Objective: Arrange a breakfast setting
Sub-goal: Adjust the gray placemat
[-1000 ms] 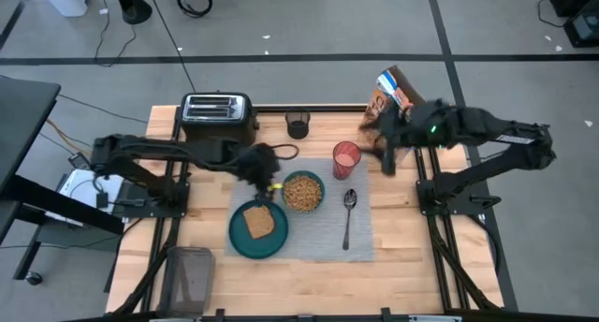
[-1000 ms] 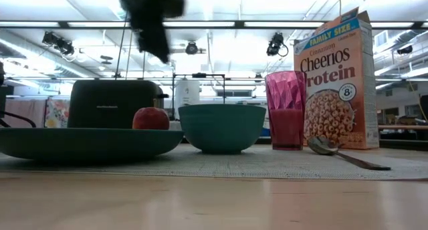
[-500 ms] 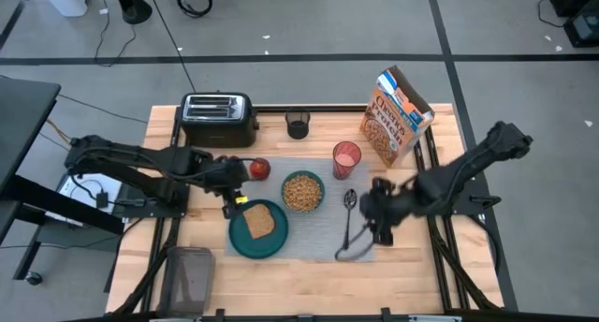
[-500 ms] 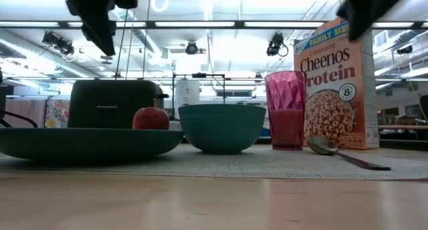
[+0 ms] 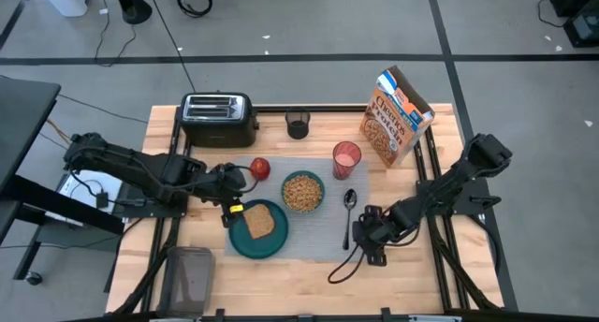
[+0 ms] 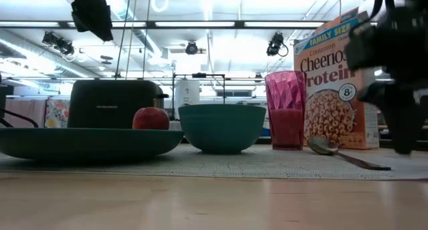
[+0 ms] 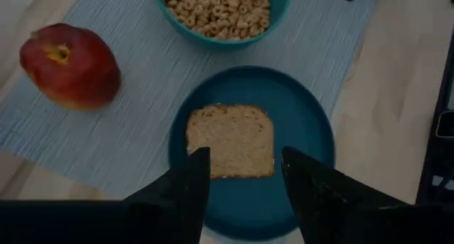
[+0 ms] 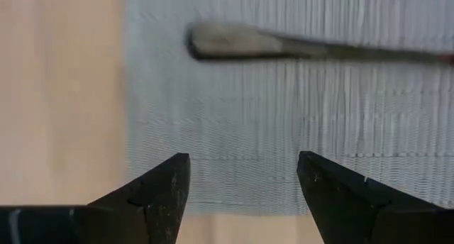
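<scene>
The left gripper hung open and empty beside the plate, whose toast lay flat in the middle. The apple sat at the mat's far left corner, with bowl, cup and box ranged rightward. The right gripper hovered open, holding nothing, by the spoon, probably clear of the finished setting.

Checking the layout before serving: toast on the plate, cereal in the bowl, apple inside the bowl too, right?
Not quite. The apple lies on the placemat beside the bowl, not inside it, as the high view shows. Toast on the plate and cereal in the bowl are right.
</scene>
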